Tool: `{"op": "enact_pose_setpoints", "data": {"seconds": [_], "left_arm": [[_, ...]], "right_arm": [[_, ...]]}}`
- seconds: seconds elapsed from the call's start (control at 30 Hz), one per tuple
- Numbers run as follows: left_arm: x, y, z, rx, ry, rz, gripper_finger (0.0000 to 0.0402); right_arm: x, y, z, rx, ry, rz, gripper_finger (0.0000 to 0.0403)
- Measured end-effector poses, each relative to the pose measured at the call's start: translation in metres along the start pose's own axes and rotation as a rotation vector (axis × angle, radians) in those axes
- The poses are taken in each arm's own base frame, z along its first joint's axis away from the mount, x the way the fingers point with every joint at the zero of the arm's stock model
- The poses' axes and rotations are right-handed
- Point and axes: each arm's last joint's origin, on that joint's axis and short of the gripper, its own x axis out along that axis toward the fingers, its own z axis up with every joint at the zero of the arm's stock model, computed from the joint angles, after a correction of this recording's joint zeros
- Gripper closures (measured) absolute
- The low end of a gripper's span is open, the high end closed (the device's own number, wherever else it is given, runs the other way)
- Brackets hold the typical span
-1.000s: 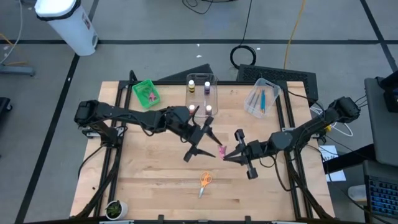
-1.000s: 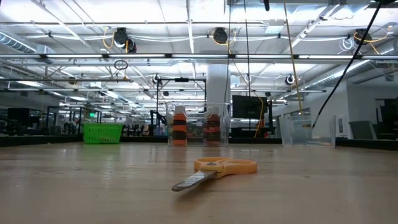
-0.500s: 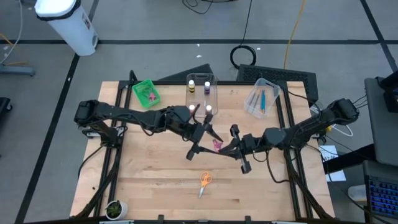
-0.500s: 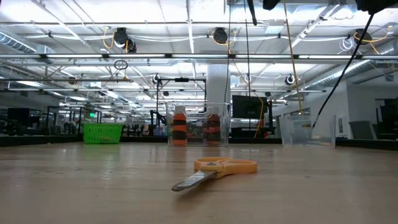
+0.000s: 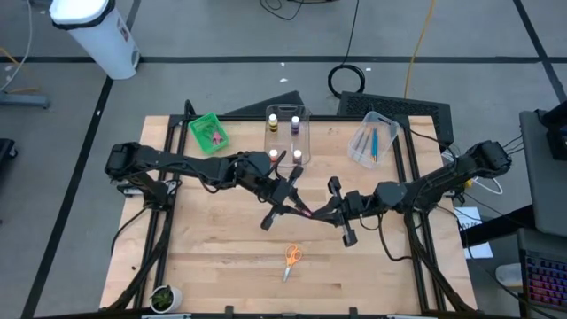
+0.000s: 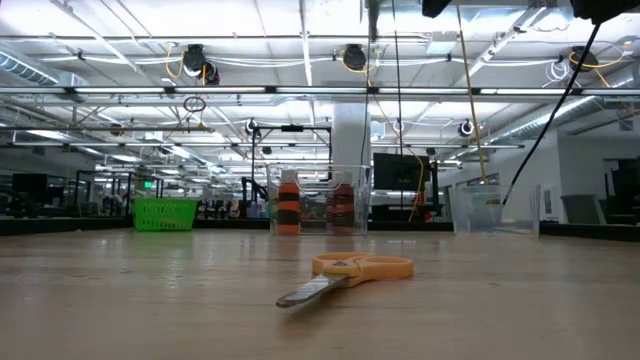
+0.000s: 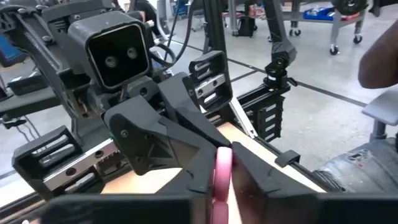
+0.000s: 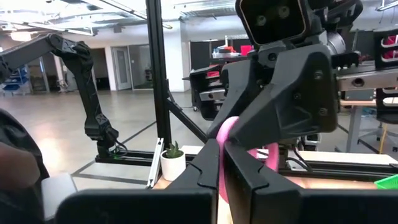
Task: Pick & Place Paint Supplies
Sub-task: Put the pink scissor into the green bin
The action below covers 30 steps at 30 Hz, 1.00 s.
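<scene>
Pink-handled scissors (image 7: 222, 177) hang in the air above the middle of the table, between my two grippers, which meet tip to tip. My left gripper (image 5: 296, 202) comes from the table's left and is shut on them. My right gripper (image 5: 315, 213) comes from the right and is also shut on them. In the high view only a sliver of pink (image 5: 304, 211) shows. Orange-handled scissors (image 5: 291, 259) lie flat on the wood near the front edge, blades toward the near side. My left gripper pinches the pink scissors (image 7: 219, 202) between its two fingers, coming about level from the table's left. Which part it has is hidden by its own fingers. The scissors are lifted clear of the table. My right gripper pinches the pink handle (image 8: 221, 160) between its two fingers, close to the handle loop (image 8: 231, 127). It comes roughly level from the table's right, facing the other gripper. The scissors hang clear of the table.
A green bin (image 5: 208, 133) with something pink in it stands at the far left. A clear tub (image 5: 285, 135) with small paint bottles is at the far middle. A second clear tub (image 5: 373, 142) with brushes is at the far right. A small potted plant (image 5: 163, 297) stands at the near left corner.
My right gripper has carried the pink scissors toward the table's left, up to my left gripper, then held still. My left gripper has shut on the scissors, so both now hold them. The orange scissors have not moved.
</scene>
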Motion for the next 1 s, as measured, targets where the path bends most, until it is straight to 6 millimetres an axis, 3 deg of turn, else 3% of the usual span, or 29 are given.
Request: {"op": "enact_pose_setpoints", "data": {"seconds": [0.1,0.3,0.53,0.63,0.83,1.0], "left_arm": [[0.000,0.000,0.000,-0.006,-0.003,-0.009,0.0385],[-0.012,-0.001,0.009,-0.029,0.022,0.061,0.0373],[-0.057,-0.006,0.042,0.028,0.050,0.219,0.0385],[-0.081,-0.007,0.047,0.032,0.078,0.268,0.0385],[-0.143,-0.006,0.030,0.011,0.084,0.498,0.0385],[-0.188,-0.009,-0.017,-0.036,0.057,0.740,0.0385]], "right_arm": [[0.000,0.000,0.000,-0.020,0.000,0.002,0.0402],[0.000,-0.001,0.002,-0.090,-0.014,-0.040,0.0378],[0.000,-0.001,-0.003,-0.125,0.036,-0.086,0.0291],[0.000,-0.003,-0.005,-0.128,0.057,-0.108,0.0258],[-0.001,-0.003,-0.008,-0.132,0.093,-0.103,0.0220],[-0.001,-0.003,-0.009,-0.155,0.100,-0.105,0.0214]]}}
